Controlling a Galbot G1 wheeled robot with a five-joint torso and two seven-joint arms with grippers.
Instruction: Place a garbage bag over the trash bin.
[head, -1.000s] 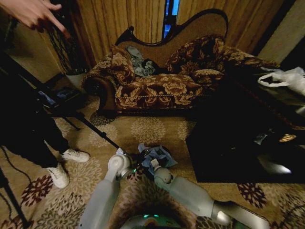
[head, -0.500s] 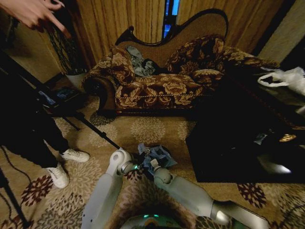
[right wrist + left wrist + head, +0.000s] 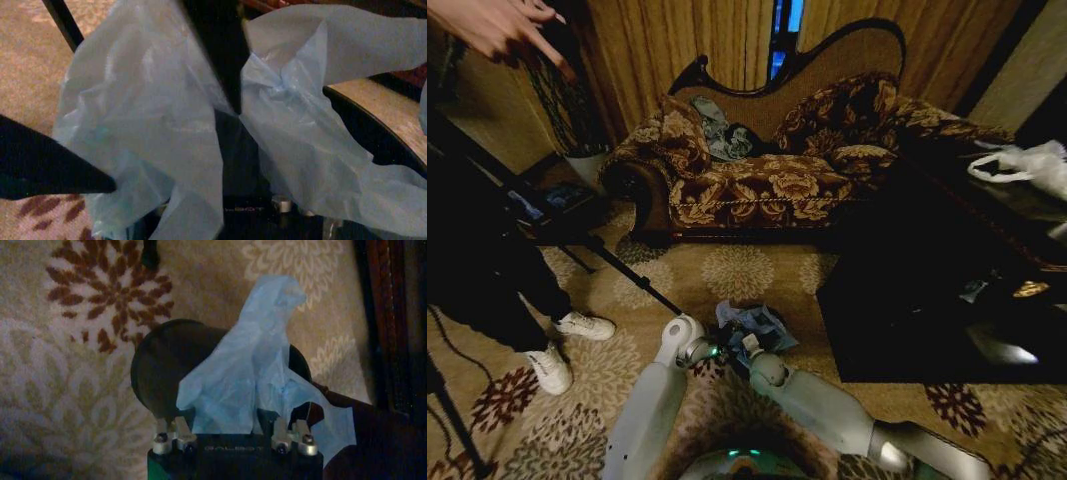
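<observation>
On the carpet just in front of me, the pale blue garbage bag (image 3: 755,322) lies crumpled over the small black trash bin (image 3: 163,365). My left gripper (image 3: 714,351) is at the bin's near left side and is partly open at a fold of the garbage bag (image 3: 247,375), which stretches away from it across the round opening. My right gripper (image 3: 745,343) is right beside it, open at the garbage bag (image 3: 147,115), whose film hangs down on both sides of it. The bin's dark rim (image 3: 373,135) shows past the film.
A black low table (image 3: 927,300) stands close on the right with a white plastic bag (image 3: 1027,165) on it. A patterned sofa (image 3: 767,170) is behind. A tripod leg (image 3: 627,270) slants toward the bin. A person's shoes (image 3: 577,325) and hand (image 3: 487,25) are at left.
My left arm has moved down slightly, closer to the bin. The bag and right arm have hardly moved.
</observation>
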